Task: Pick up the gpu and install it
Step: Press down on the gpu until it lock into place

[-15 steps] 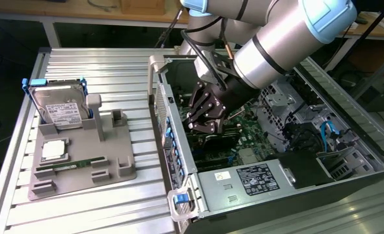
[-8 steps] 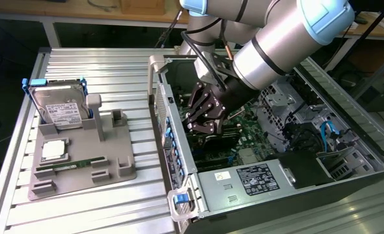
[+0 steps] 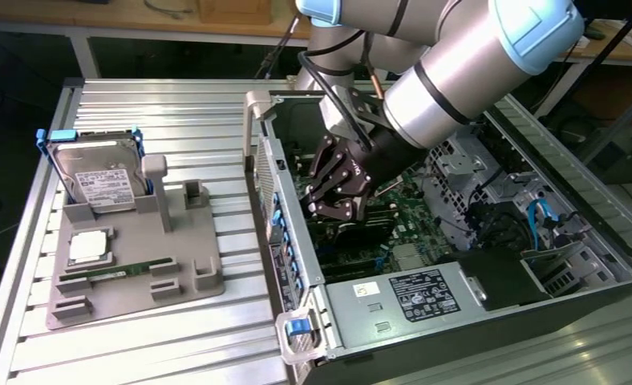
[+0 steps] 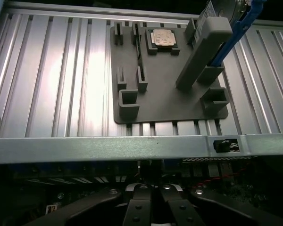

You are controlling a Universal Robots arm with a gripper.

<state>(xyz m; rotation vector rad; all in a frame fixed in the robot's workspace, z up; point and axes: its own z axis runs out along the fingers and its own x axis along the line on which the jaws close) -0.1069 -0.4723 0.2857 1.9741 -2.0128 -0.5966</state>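
End effector (image 3: 335, 210) is down inside the open PC case (image 3: 402, 305) over the motherboard (image 3: 402, 204), fingers together. Can't tell from these views whether the gpu is between them. Hard drive (image 3: 97, 183) and memory stick (image 3: 118, 274) sit in the grey holder (image 3: 134, 297) on the counter (image 3: 188, 112).

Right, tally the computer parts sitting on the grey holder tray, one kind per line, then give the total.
Hard drive in a blue frame: 1
Processor chip: 1
Green memory stick: 1
Total: 3 parts on the grey holder tray
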